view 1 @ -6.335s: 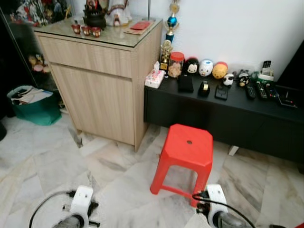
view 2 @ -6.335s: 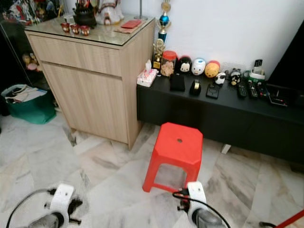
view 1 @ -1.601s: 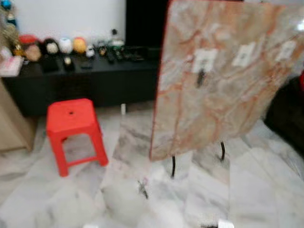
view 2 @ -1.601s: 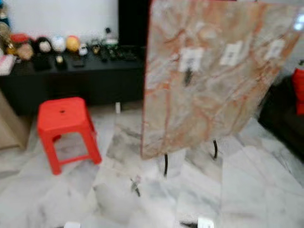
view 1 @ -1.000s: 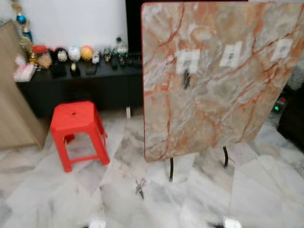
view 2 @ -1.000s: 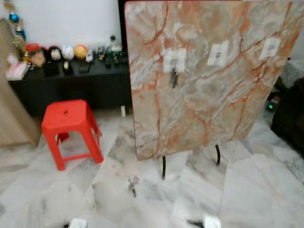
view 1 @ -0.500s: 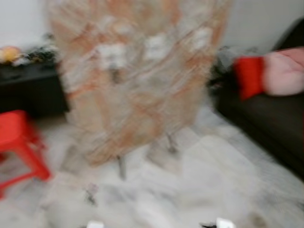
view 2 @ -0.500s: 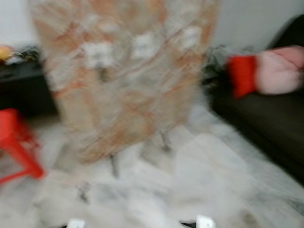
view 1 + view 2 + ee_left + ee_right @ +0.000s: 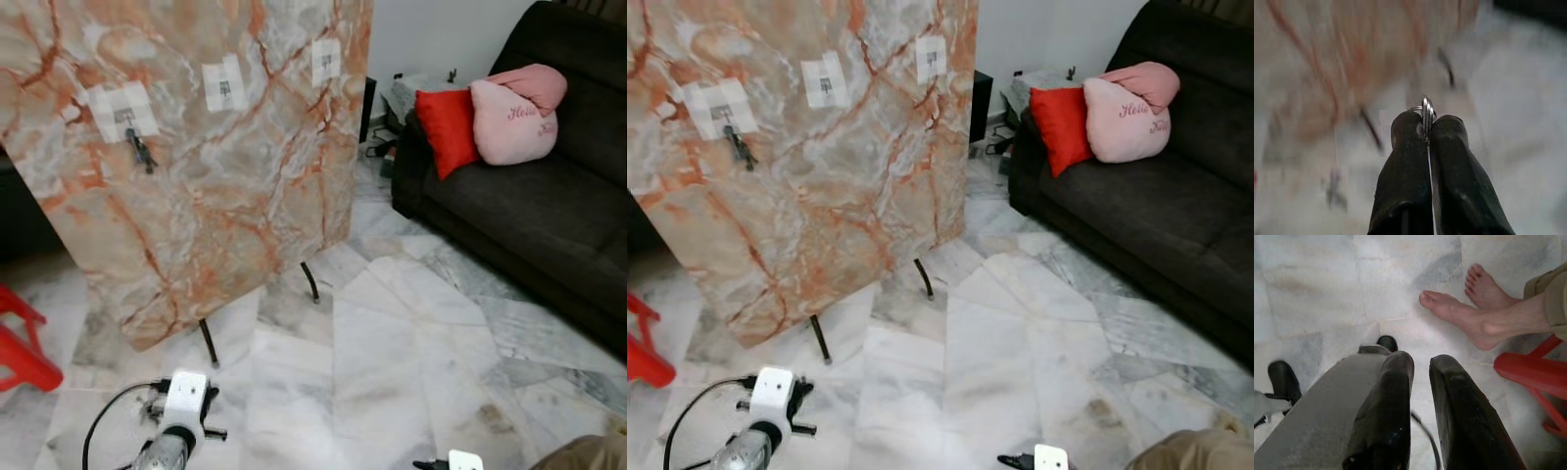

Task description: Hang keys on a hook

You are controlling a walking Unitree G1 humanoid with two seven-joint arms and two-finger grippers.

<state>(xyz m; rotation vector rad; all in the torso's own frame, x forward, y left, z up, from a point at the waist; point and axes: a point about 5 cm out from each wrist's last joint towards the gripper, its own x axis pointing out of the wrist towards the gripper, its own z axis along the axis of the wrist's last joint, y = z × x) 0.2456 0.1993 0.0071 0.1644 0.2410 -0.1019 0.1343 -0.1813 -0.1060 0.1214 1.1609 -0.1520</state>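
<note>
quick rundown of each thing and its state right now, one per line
left gripper: shut on key ring, held low
key ring: pinched at the fingertips
right gripper: open, pointing at the floor
marble board: upright, tilted on its legs
left hook: holds a dark key
middle hook: free
right hook: free
red cushion: propped on the sofa

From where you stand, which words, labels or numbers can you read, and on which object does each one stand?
"Hello": in red script on the pink cushion on the dark sofa; a second word beneath it is too small to read.
White patches on the marble board: no readable writing.
Key ring in the left gripper: no marking legible.
</note>
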